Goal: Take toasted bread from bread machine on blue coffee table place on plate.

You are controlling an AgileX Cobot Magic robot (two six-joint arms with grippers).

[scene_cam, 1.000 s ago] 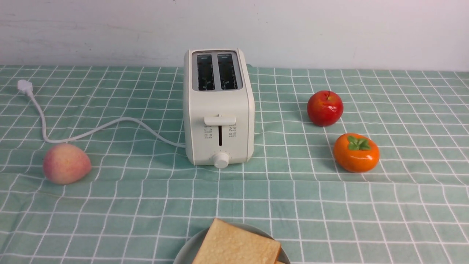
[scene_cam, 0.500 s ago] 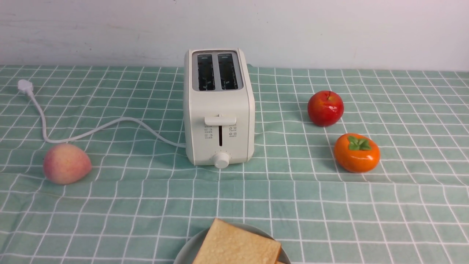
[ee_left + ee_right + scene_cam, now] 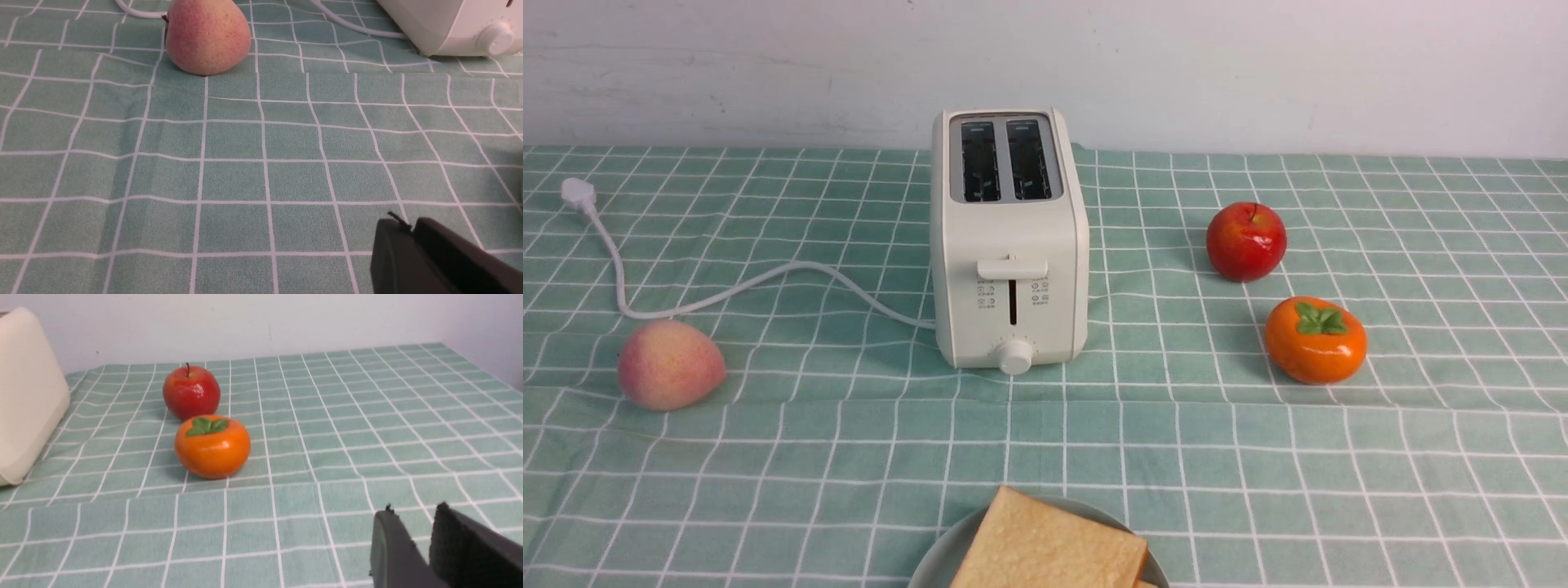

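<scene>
The bread machine stands on the blue coffee table, and both its slots look dark and empty. One slice of toasted bread lies on the plate at the near edge. A corner of a second slice peeks out beside it. Neither gripper shows in the front view. My left gripper hangs over bare cloth, its fingers pressed together and empty. My right gripper hangs over bare cloth with a narrow gap between its tips, empty. The bread machine's corner shows in both the left wrist view and the right wrist view.
A peach lies left of the bread machine, by its white cord and plug. A red apple and an orange persimmon sit to the right. A pale wall backs the table.
</scene>
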